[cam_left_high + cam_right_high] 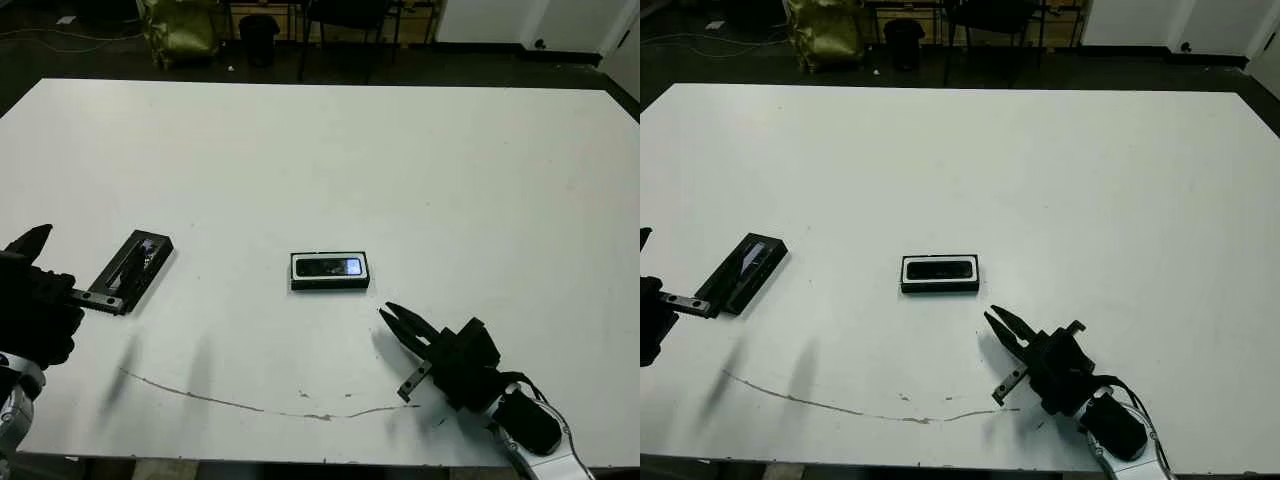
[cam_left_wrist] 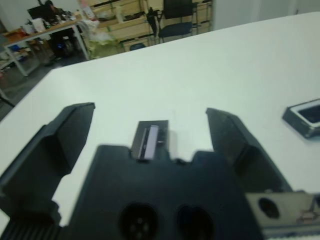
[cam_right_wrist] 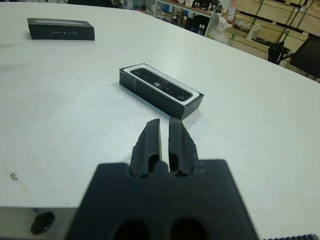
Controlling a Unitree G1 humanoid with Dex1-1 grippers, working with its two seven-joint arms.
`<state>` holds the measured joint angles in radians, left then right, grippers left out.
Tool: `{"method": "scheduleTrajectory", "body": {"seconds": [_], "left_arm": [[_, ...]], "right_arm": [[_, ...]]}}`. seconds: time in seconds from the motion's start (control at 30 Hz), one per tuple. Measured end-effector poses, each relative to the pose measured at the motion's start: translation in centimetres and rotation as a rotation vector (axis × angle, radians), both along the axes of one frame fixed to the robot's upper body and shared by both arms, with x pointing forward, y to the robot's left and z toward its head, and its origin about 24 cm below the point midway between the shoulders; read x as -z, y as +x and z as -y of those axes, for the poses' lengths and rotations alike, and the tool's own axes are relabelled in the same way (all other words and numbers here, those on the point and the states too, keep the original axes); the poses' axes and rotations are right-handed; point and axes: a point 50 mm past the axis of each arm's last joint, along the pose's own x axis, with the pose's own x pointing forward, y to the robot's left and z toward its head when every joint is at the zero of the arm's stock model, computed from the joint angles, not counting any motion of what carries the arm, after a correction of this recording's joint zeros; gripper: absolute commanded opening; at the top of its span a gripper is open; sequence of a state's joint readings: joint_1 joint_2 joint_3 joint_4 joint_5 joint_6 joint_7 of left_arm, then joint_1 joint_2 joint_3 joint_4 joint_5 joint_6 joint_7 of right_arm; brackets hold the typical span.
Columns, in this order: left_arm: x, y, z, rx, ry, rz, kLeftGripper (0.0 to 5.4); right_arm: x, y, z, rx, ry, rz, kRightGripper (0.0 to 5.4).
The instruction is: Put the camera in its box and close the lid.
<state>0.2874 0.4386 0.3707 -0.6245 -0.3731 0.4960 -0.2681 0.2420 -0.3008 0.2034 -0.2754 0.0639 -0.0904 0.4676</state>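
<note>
The box (image 1: 330, 286), black-walled with a white lining, sits mid-table, and the camera (image 1: 331, 267) lies flat inside it with its pale bluish patch up. Far to the left the lid (image 1: 137, 267) rests on the table at an angle, grey strip showing. In the left wrist view my left gripper (image 2: 150, 114) is open, its fingers spread well above the table, still some way off the lid and holding nothing. My right gripper (image 1: 392, 316) is shut and empty, low over the table, a little in front and to the right of the box (image 3: 150, 97).
A thin dark scuff line (image 1: 250, 405) runs along the table near its front edge. Beyond the far edge are a yellow-green bag (image 1: 180, 30) and dark chairs (image 1: 345, 20) on the floor. A desk with a seated person shows far off in the left wrist view.
</note>
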Motion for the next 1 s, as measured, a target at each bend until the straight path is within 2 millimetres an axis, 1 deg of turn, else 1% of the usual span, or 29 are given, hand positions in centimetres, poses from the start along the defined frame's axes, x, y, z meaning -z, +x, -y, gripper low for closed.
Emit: {"method": "scheduleTrajectory", "body": {"seconds": [0.13,0.27,0.53,0.7,0.83,0.93,1.0], "left_arm": [[0.5,0.0,0.1,0.019,-0.093,-0.063,5.38],[1.1,0.1,-0.1,0.014,-0.135,-0.084,5.38],[1.9,0.4,-1.1,-0.01,-0.085,-0.079,5.38],[2.4,0.6,-1.6,-0.019,-0.104,-0.081,5.38],[2.6,0.8,-2.0,-0.02,-0.069,-0.071,5.38],[2.8,0.9,-2.1,-0.018,-0.05,-0.074,5.38],[2.8,0.9,-1.9,-0.012,-0.068,-0.084,5.38]], "right_arm": [[0.0,0.0,0.0,-0.011,0.006,0.002,0.0],[0.1,0.0,0.0,-0.012,0.005,0.01,0.0],[0.2,0.1,0.1,-0.027,0.011,0.023,0.0],[0.2,0.2,0.1,-0.033,0.007,0.029,0.0],[0.3,0.2,0.1,-0.032,-0.004,0.029,0.0],[0.4,0.2,0.1,-0.033,-0.003,0.029,0.0],[0.4,0.2,0.1,-0.033,-0.001,0.027,0.0]]}}
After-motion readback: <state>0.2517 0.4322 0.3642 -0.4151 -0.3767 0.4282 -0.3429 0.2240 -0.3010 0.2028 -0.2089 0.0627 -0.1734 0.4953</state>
